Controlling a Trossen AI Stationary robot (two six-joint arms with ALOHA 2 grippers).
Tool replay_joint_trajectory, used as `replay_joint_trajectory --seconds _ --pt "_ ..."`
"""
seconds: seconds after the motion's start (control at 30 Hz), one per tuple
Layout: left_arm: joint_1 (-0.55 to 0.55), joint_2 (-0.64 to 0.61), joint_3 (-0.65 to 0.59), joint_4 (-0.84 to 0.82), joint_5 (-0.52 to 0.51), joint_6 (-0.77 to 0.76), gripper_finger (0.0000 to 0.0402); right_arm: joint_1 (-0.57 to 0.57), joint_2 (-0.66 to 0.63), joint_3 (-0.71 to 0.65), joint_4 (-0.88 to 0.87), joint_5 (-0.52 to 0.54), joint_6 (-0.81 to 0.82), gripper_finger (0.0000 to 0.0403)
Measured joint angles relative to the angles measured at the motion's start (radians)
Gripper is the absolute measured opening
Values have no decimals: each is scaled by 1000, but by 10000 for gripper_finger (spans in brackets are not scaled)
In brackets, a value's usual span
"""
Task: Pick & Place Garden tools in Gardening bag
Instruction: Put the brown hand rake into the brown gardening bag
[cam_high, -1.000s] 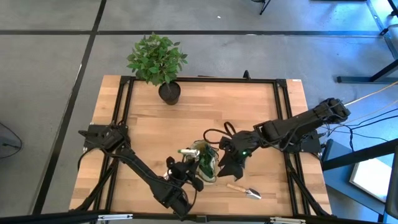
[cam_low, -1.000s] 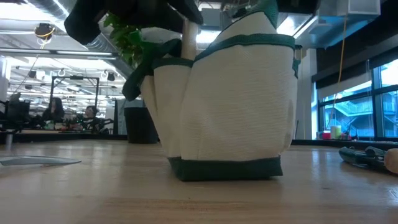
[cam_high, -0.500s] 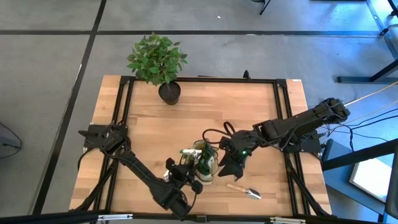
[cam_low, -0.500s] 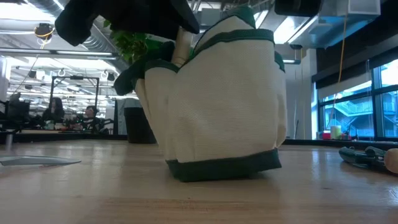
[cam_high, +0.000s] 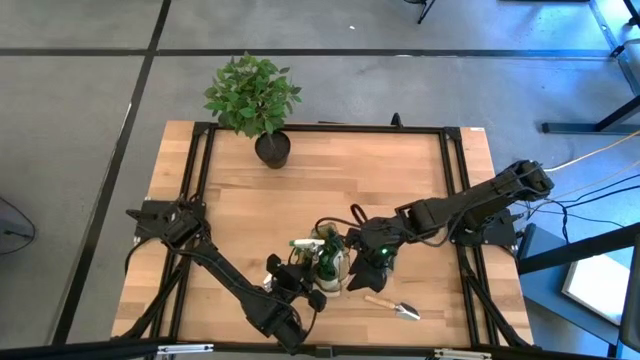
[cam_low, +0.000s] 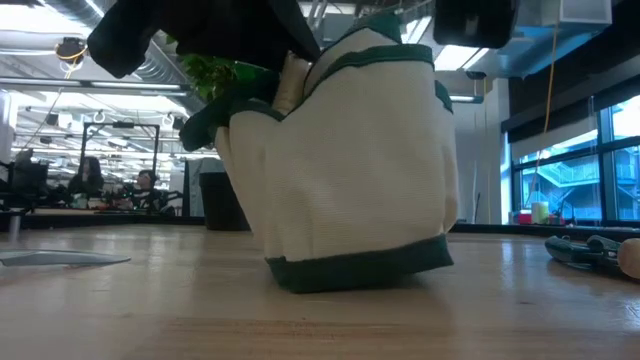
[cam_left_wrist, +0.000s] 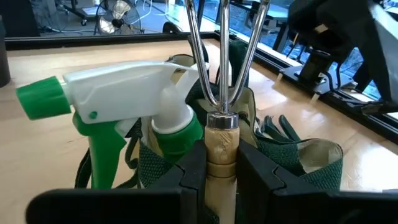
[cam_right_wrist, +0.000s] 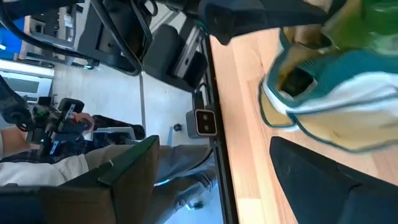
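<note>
The gardening bag, cream with green trim, stands near the table's front edge, tipped, with its right bottom edge off the wood. A green spray bottle with a white trigger sticks up out of it. My left gripper is at the bag's left side, shut on a wooden-handled metal fork. My right gripper hovers open just right of the bag, nothing between its fingers. A wooden-handled trowel lies flat on the table, right of the bag. My left gripper pinches the fork's wooden handle between its two fingers, just below the metal collar. The tines stick out beyond the fingertips over the bag's mouth. In the low view the handle leans and its lower end goes behind a side pocket's green rim.
A leafy plant in a black pot stands at the far edge. More dark tools lie on the wood to the right in the low view. People sit in the room behind the table.
The bag has tipped: its right bottom edge has come off the table while the left one stays down, and its top leans over. The fork handle has leaned with it as my left gripper rolled a little. My right gripper has sunk toward the bag's right side, staying open.
</note>
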Motion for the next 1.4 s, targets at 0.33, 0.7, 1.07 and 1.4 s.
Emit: replay_joint_trajectory --seconds 0.33,0.7,1.07,1.4 --pt "29 2 0 -3 -59 -56 53 -8 12 0 124 30 -30 286" --pt "40 2 -1 -10 -61 -84 53 -7 57 -1 -40 172 -268 258" --pt "5 2 -40 -18 -81 -238 53 -7 73 1 100 240 -366 257" --pt "22 2 -41 -14 -123 -243 53 28 157 -1 87 262 -274 257"
